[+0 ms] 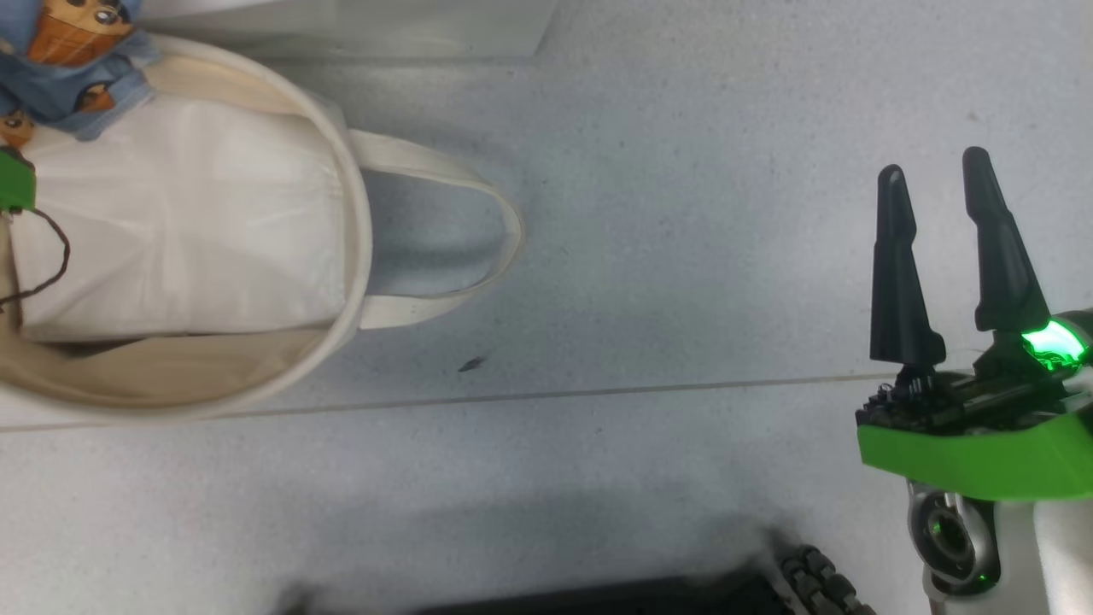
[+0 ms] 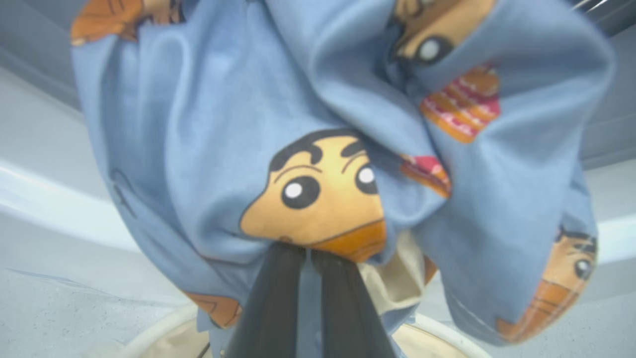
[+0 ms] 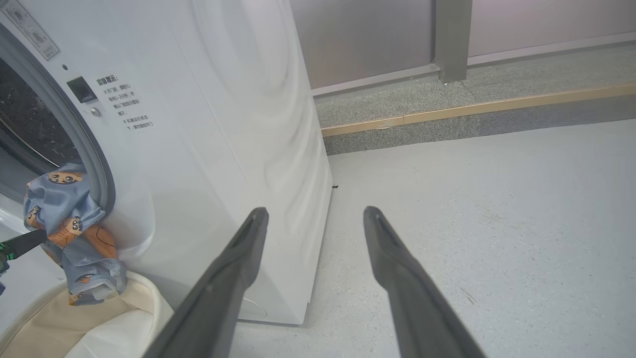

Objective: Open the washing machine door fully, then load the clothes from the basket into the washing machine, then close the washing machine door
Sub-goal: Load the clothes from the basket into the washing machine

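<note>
The washing machine [image 3: 213,124] stands with its round mouth bare and the dark steel drum [image 3: 25,124] showing, so the door looks already swung open, though the door itself cannot be made out. The basket [image 1: 363,248] sits on the floor just in front of the machine, and most of what shows inside it is plain white padding [image 1: 171,239]. The clothes [image 2: 208,164], light blue with orange-brown cartoon faces, hang bunched above the basket rim right at the machine's mouth, not yet inside the drum. The left jaws are clenched on a fold of them, the dark fingers [image 2: 273,308] pinched together. The right jaws are released and hold nothing, fingers [image 3: 223,288] spread over bare floor beside the machine. By my judgement loading is mid-way: the bundle has to go into the drum, then the door must be shut. A few lines of small printed characters [image 3: 126,107] and a corner sticker [image 3: 30,30] are too small to read
</note>
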